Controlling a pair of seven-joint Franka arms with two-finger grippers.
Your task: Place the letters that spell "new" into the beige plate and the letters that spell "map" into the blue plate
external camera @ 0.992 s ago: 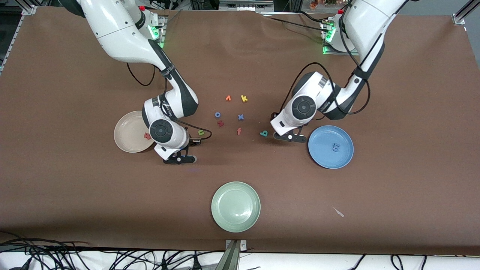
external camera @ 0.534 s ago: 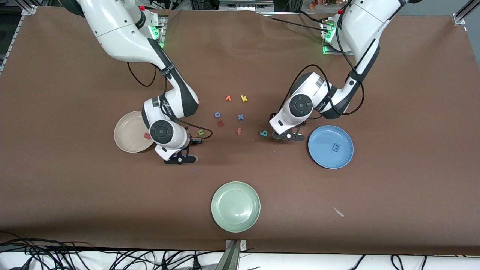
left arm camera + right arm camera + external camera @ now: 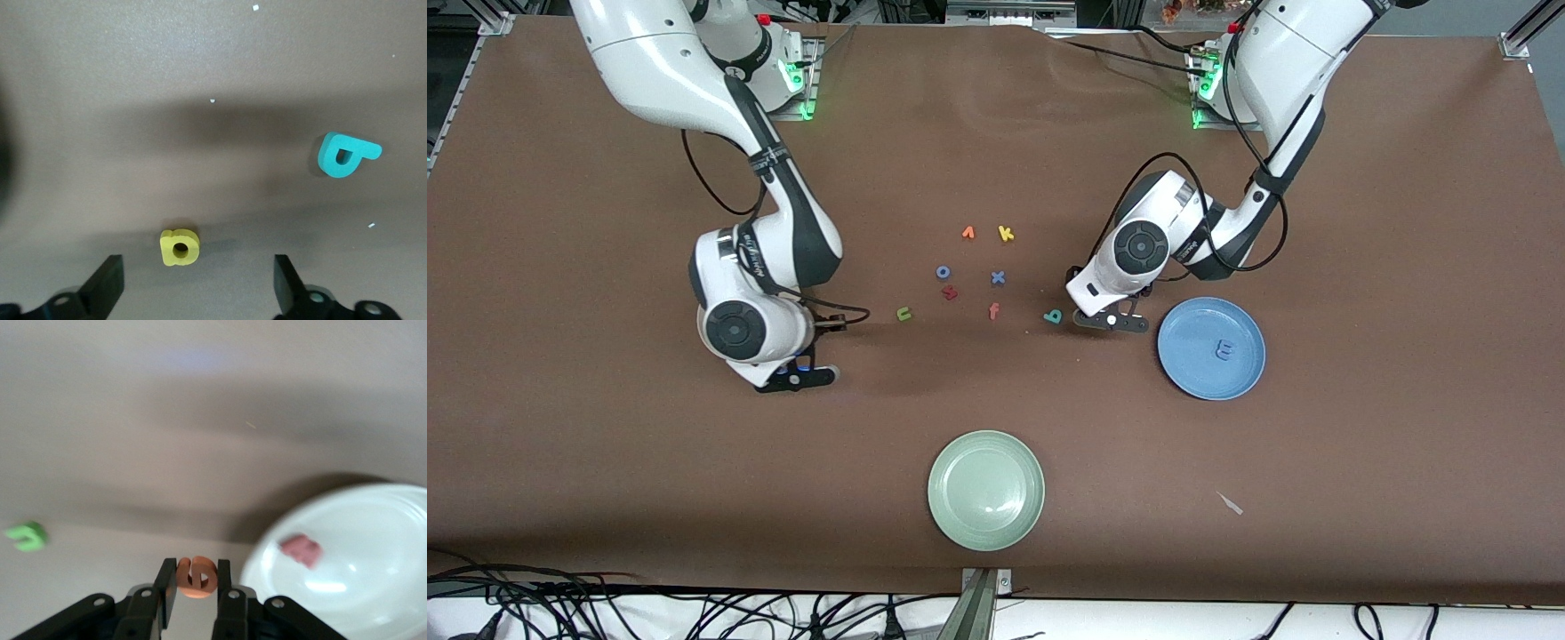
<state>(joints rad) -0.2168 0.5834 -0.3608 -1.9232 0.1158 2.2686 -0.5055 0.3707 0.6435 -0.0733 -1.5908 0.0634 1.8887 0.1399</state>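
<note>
My right gripper (image 3: 195,572) is shut on the orange e (image 3: 199,580) and hangs just beside the beige plate's rim (image 3: 373,520). The pink-red w (image 3: 301,551) lies in that plate. In the front view my right gripper (image 3: 800,375) shows but the arm's wrist hides the plate. The green n (image 3: 904,313) lies on the table toward the letter cluster. My left gripper (image 3: 197,283) stands open low over the table, the yellow a (image 3: 180,247) between its fingers, untouched. The teal p (image 3: 1054,316) lies beside it. The blue plate (image 3: 1192,364) holds the light blue m (image 3: 1224,352).
A pale green plate (image 3: 986,489) sits nearer the front camera, mid-table. Loose letters lie mid-table: a yellow k (image 3: 1006,234), an orange one (image 3: 967,233), a blue o (image 3: 943,272), a blue x (image 3: 998,278), a dark red one (image 3: 950,292) and a red-orange f (image 3: 993,311).
My right arm has swung toward its own end of the table with the orange e and now covers the beige plate in the front view. My left gripper shifted slightly and stayed open.
</note>
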